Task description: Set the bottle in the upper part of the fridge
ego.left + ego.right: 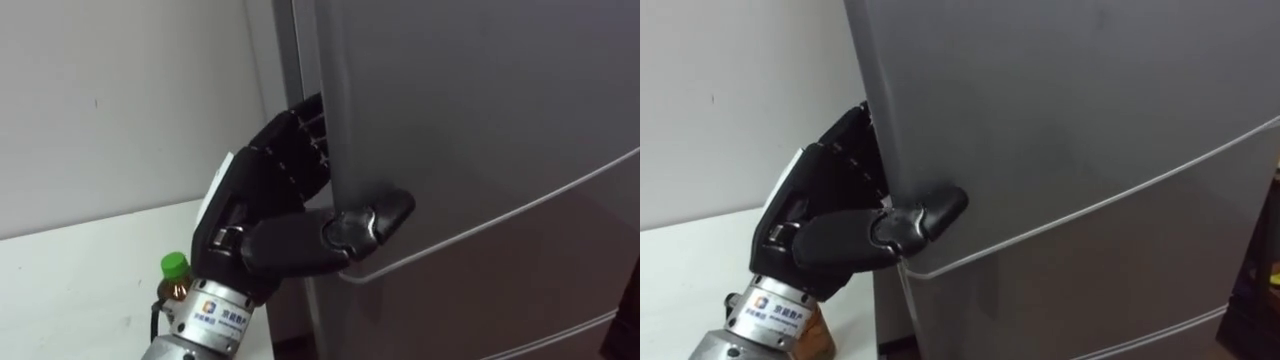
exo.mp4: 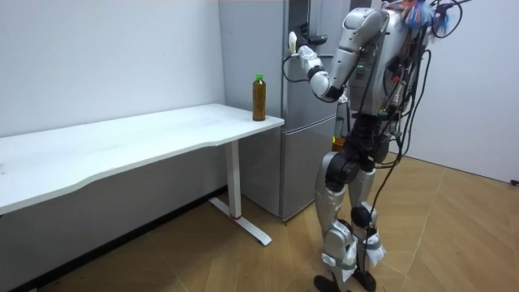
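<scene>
A bottle (image 1: 176, 281) of brown drink with a green cap stands on the white table (image 1: 90, 270), just behind my left wrist. In the room view the bottle (image 2: 259, 97) is at the table's end nearest the grey fridge (image 2: 302, 122). My left hand (image 1: 262, 215) is raised at the left edge of the upper fridge door (image 1: 480, 110). Its fingers curl round behind that edge and the thumb presses the door's front, just above the seam to the lower door. The door looks closed or barely ajar. I stand upright right in front of the fridge.
A plain white wall (image 1: 120, 100) runs behind the table. The lower fridge door (image 1: 520, 280) lies under the seam. In the room view the table (image 2: 122, 142) stretches to the left, with wooden floor (image 2: 454, 235) around me.
</scene>
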Robot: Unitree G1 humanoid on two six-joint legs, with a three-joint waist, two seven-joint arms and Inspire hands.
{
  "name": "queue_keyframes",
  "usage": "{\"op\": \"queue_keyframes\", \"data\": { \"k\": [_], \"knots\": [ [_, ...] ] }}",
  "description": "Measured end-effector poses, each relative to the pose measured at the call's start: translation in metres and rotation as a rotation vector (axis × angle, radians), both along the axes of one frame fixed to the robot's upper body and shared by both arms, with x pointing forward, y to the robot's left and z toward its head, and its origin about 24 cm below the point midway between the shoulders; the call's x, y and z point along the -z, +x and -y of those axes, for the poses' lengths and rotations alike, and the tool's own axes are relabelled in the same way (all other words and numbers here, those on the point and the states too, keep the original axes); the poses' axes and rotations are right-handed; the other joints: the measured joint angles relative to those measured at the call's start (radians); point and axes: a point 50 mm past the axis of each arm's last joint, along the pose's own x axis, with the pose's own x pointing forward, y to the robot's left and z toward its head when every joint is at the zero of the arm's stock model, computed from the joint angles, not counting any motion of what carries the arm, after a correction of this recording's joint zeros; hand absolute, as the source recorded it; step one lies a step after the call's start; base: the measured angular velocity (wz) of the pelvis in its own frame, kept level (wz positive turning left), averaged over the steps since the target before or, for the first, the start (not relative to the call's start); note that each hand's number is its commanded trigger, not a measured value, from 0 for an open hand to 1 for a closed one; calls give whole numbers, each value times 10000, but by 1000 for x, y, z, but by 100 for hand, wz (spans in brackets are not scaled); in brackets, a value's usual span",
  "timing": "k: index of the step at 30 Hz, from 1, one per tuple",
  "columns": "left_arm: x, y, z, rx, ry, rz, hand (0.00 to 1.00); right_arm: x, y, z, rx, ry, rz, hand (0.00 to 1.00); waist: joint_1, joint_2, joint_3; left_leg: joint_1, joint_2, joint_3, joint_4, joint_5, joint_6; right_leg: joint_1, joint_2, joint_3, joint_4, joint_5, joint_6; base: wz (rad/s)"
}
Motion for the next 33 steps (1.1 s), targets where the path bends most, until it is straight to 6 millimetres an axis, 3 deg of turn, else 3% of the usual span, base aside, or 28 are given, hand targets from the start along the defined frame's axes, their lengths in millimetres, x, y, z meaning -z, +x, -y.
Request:
{"op": "queue_keyframes", "data": {
  "k": [12,33],
  "knots": [
    [2,-2,3,302,9,-21,0,0,-1,-1,-8,212,72,0,13,-110,-68,-22,26,159,24,6,9,-95,-12,88,37,2,4,-1],
    [3,-3,8,829,-449,-161,0,0,3,-2,-301,-46,109,0,-33,-136,-49,-31,20,168,10,6,11,-114,11,243,18,12,15,0]
  ]
}}
